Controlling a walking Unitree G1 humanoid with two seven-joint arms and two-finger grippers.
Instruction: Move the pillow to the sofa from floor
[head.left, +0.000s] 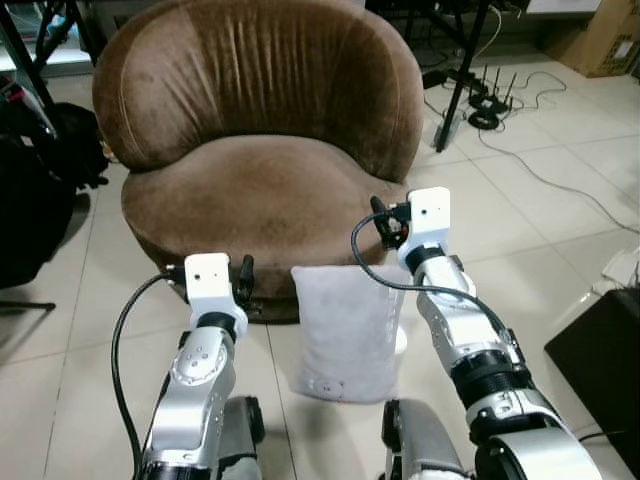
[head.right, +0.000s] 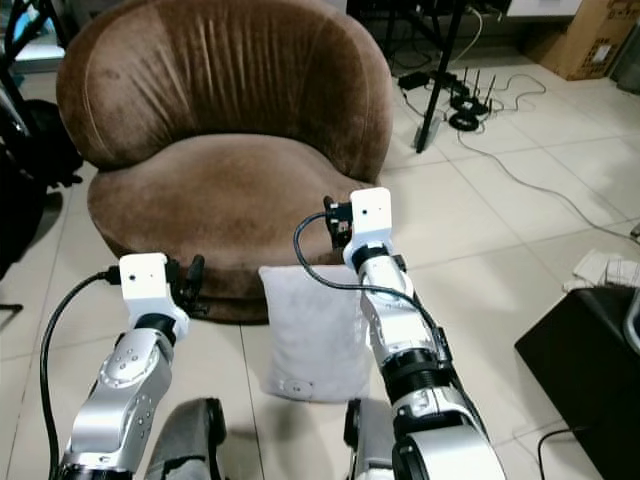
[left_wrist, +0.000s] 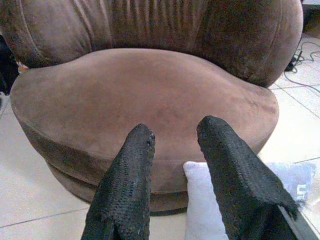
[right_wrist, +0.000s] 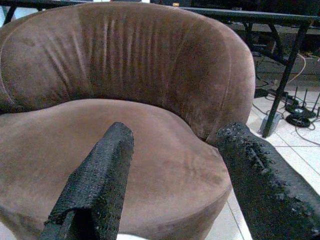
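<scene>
The brown sofa (head.left: 262, 130), a rounded tub chair with a high curved back, is the biggest thing here and the landmark for the rest. Its seat is bare and wide, so there is plenty of room to set something down on it.

The pillow (head.left: 345, 330), pale grey, stands on edge on the tiled floor (head.left: 80, 330), upright a little way in front of the sofa. It has not been lifted yet.

Both silver arms reach toward the sofa front, 1 on each side of the pillow. The right gripper (right_wrist: 175, 165) is raised near the seat's front edge, above the pillow's top corner, its 2 fingers spread wide with nothing between them. The left gripper (left_wrist: 172, 150) is lower, in front of the sofa base just beside the pillow's left edge, fingers parted and empty.

I judge this to be the approach step, before any grasp. The next move probably calls for bringing the grippers down and inward onto the pillow's sides or top edge, closing on the soft fabric, then lifting it clear of the seat lip and forward onto the cushion.

Right of the sofa, cables (head.left: 520, 150) and a stand's legs lie on the floor, well apart from the pillow. A dark box (head.left: 600, 350) sits on the floor to the right, also away from the lift path.
</scene>
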